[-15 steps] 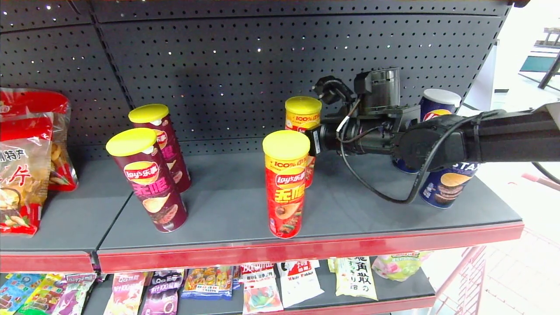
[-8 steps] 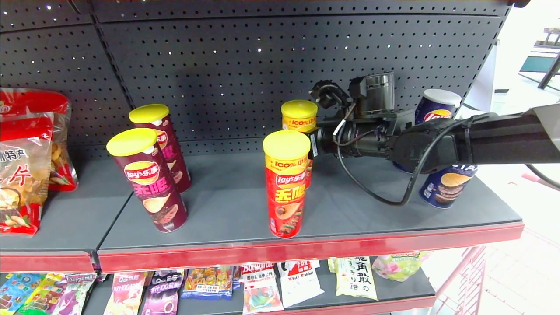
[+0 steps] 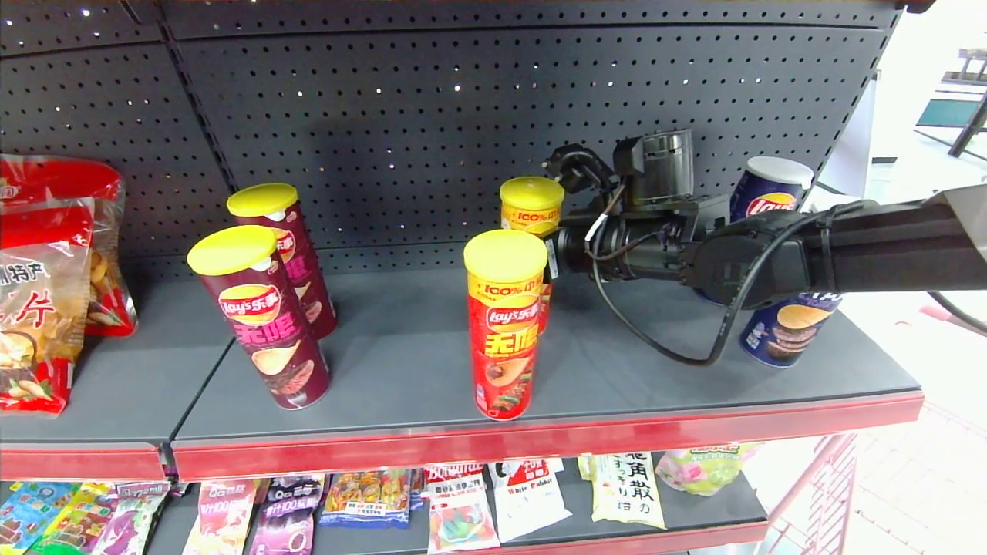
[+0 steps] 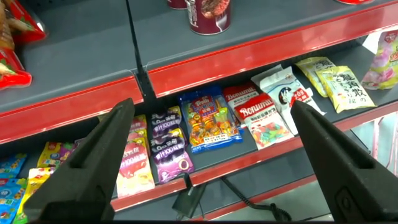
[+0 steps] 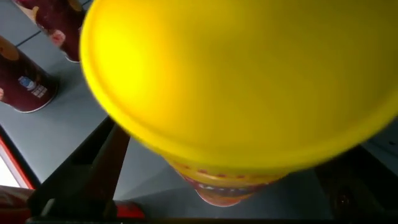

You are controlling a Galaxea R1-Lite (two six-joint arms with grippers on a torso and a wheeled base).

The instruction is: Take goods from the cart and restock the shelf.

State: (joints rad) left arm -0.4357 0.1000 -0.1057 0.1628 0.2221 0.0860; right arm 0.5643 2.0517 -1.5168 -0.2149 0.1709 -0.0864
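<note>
A red chip can with a yellow lid point(image 3: 530, 206) stands upright behind a matching front can point(image 3: 505, 324) on the grey shelf point(image 3: 401, 354). My right gripper point(image 3: 550, 256) is open at its side, the arm coming in from the right. The front can hides the rear can's base. Its yellow lid point(image 5: 242, 81) looms large in the right wrist view, with one dark finger point(image 5: 93, 180) beside it. My left gripper point(image 4: 211, 104) hangs open with nothing in it, below the shelf's red front edge point(image 4: 249, 53) and facing the lower shelf of snack packets point(image 4: 205, 121).
Two maroon cans point(image 3: 258, 316) point(image 3: 285, 254) stand at the shelf's left. Two blue cans point(image 3: 771, 193) point(image 3: 786, 331) stand behind my right arm. Snack bags point(image 3: 46, 285) fill the far left. A perforated back panel point(image 3: 432, 116) closes the shelf. A red cart frame point(image 3: 810, 493) shows bottom right.
My right arm has shifted a little left and lower, and its gripper has opened, leaving the can slightly lower behind the front can. Nothing else has moved.
</note>
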